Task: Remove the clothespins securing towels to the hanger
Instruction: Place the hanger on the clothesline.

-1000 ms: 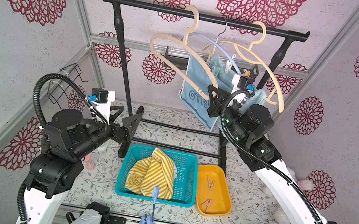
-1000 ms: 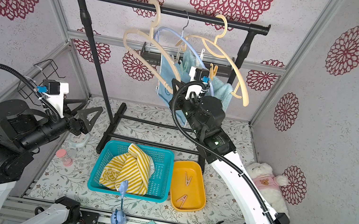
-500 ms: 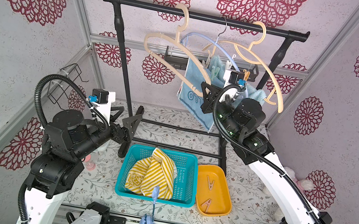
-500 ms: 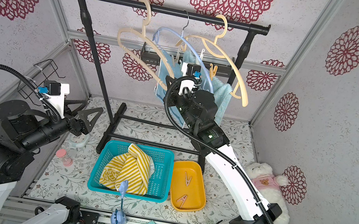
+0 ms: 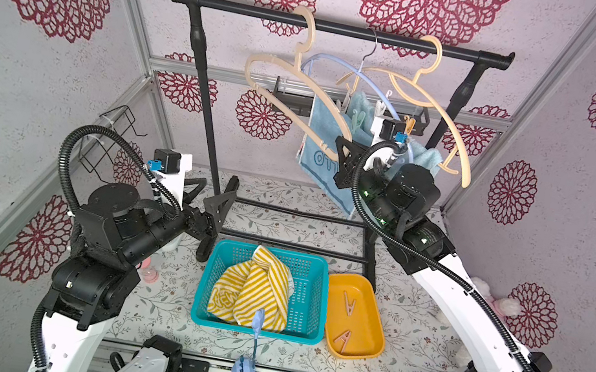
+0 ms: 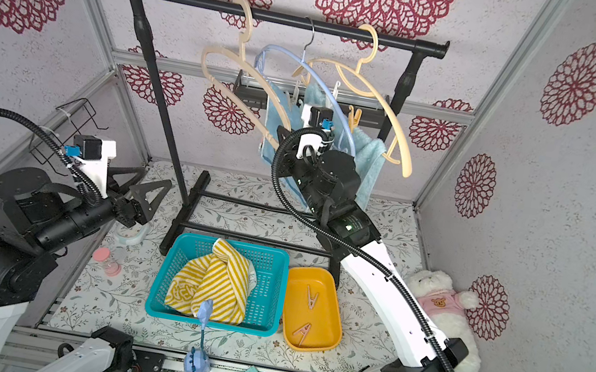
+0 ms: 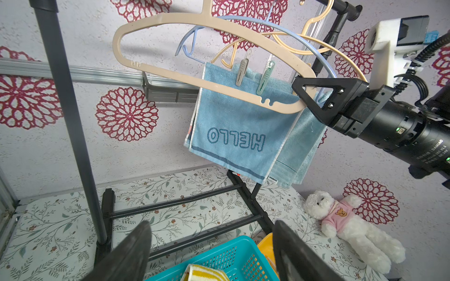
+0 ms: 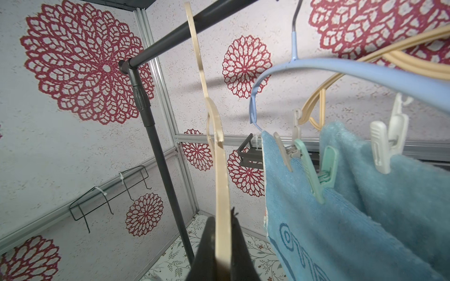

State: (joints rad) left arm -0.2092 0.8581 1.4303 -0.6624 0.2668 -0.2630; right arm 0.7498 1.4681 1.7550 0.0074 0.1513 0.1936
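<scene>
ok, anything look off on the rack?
The empty beige hanger hangs steeply tilted, its low end clamped in the right gripper. That grip is on the hanger itself, not a clothespin; the mint clothespin sits clipped on the HELLO towel.
</scene>
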